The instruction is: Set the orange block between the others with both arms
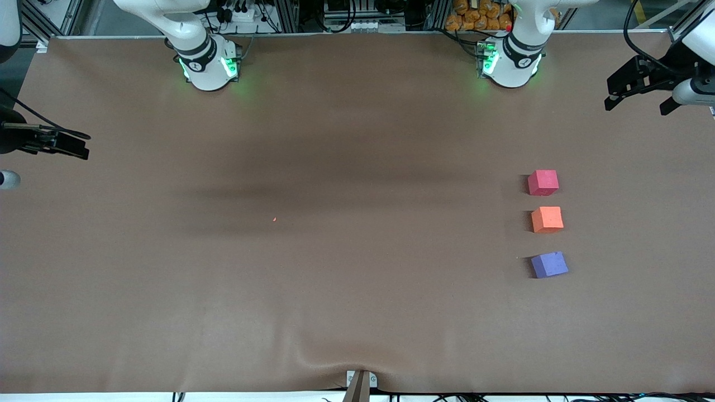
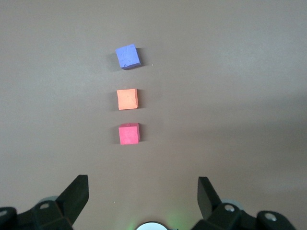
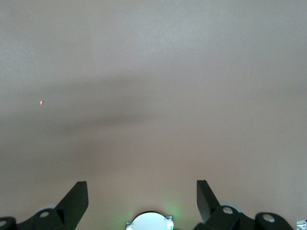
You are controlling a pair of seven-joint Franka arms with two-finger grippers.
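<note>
Orange block (image 1: 547, 219) sits between pink cube (image 1: 543, 182), purple cube (image 1: 549, 264); no readable writing.

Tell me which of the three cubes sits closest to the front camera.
The purple cube. It lies lowest in the front view, with the orange block next up the row and the red-pink cube farthest.

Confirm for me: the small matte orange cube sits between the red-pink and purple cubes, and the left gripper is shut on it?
Not quite. The small matte orange cube does sit between the red-pink cube and purple cube, but the left gripper is open and holds nothing, as the left wrist view shows.
</note>
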